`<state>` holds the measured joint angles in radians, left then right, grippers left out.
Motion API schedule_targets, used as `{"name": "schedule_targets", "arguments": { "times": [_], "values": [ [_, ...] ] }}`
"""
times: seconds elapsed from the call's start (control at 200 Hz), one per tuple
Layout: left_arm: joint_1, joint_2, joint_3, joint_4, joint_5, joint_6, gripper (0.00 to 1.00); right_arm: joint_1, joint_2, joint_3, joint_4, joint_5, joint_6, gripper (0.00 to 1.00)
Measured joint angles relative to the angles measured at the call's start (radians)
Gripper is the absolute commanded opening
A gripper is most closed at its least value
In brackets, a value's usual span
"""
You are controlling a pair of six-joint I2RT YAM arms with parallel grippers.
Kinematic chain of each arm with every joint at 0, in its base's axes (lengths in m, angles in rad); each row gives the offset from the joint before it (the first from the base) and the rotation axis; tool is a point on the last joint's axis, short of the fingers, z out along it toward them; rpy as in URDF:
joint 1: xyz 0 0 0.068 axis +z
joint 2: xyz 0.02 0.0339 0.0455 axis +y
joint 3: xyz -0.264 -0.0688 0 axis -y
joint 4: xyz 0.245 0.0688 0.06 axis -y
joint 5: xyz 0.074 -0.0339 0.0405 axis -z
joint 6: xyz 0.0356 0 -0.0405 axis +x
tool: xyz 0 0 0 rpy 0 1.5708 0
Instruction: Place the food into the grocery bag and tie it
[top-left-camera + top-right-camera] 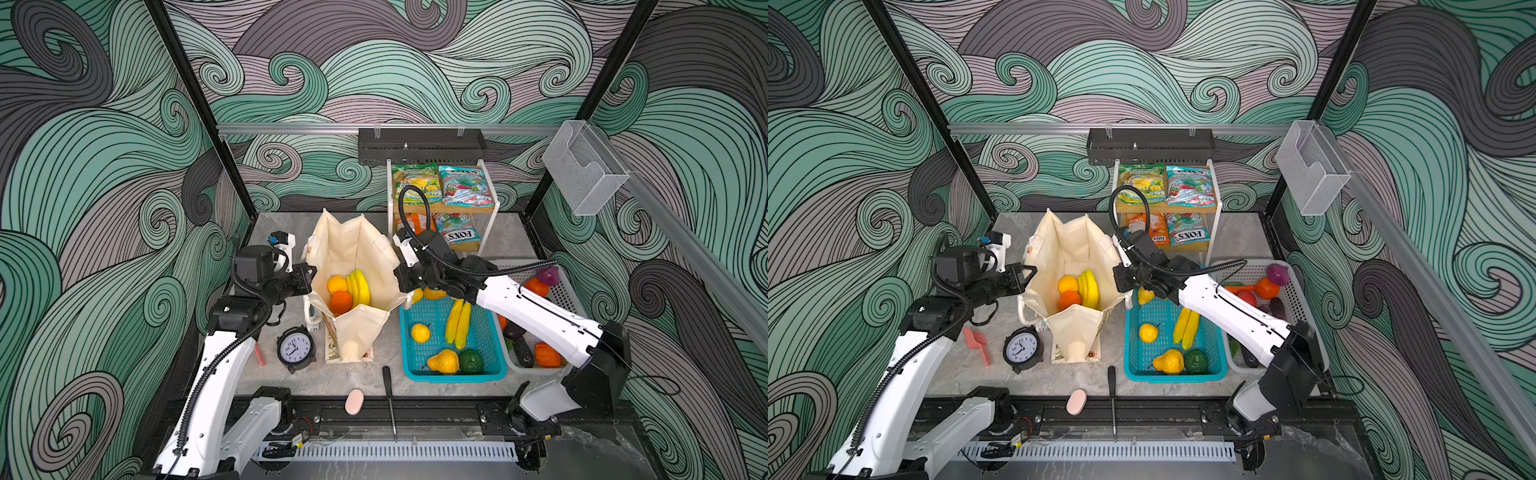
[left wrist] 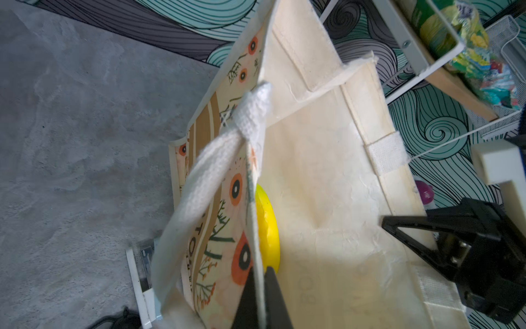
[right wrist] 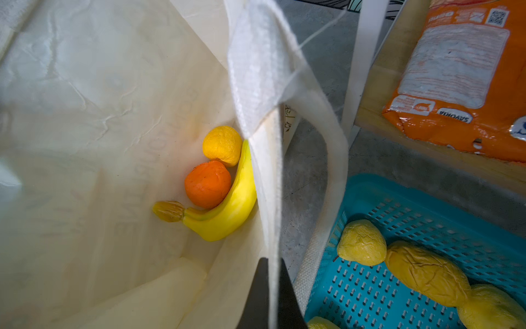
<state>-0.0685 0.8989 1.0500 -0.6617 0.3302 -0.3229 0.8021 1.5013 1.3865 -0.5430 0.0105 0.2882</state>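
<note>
Grocery bag (image 1: 357,249) stands open at centre of both top views on the grey counter (image 1: 511,240), mouth spread wide. Left tool (image 1: 311,277) is at the bag's left rim, jaws closed on the printed panel's edge. Left wrist view shows the fabric pinched between the black fingers (image 2: 245,300), with the white strap handle (image 2: 205,182) hanging just beside.

Right tool (image 1: 402,286) is at the bag's right rim, jaws closed on the cream fabric edge; right wrist view confirms this.

On the bag's bottom, all touching:
- banana bunch (image 1: 360,286)
- orange (image 1: 341,301)
- yellow-orange round fruit (image 1: 337,284)

Teal basket (image 1: 453,377) sits just right of the bag, lower right of centre. It holds:
- bananas (image 1: 458,324)
- small yellow fruit (image 1: 420,332)
- yellow pear-shaped piece (image 1: 444,360)
- dark green round piece (image 1: 471,360)

White basket (image 1: 571,291) is further right, partly under the right arm. It holds a purple onion (image 1: 548,275), dark vegetables and orange-red pieces.

Shelf rack (image 1: 492,208) stands behind the baskets, upper centre. Its top tier has a green-yellow packet (image 1: 415,183) and a teal packet (image 1: 467,185). The lower tier has another teal packet (image 1: 457,235) and an orange one, partly hidden.

Black alarm clock (image 1: 295,347) is lower left of the bag. Pink oval pad (image 1: 354,401) and screwdriver (image 1: 389,386) lie at the counter's front edge.
</note>
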Motion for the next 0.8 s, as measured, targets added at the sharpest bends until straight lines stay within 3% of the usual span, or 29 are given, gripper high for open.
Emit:
{"name": "schedule_targets", "arguments": {
  "times": [0.265,0.45,0.625,0.796],
  "values": [
    [0.0,0.003,0.086,-0.1,-0.188,0.002,0.0,-0.056,-0.111,-0.034,-0.046,0.041,-0.003,0.0],
    [0.0,0.012,0.129,-0.139,-0.259,0.001,0.0,-0.098,-0.147,-0.044,-0.057,0.041,-0.003,0.0],
    [0.0,0.028,0.186,-0.171,-0.222,0.006,0.0,-0.096,-0.149,-0.016,-0.079,0.009,-0.021,0.0],
    [0.0,0.036,0.194,-0.152,-0.127,-0.014,0.0,-0.024,-0.119,0.092,-0.109,0.012,-0.039,0.0]
  ]
}}
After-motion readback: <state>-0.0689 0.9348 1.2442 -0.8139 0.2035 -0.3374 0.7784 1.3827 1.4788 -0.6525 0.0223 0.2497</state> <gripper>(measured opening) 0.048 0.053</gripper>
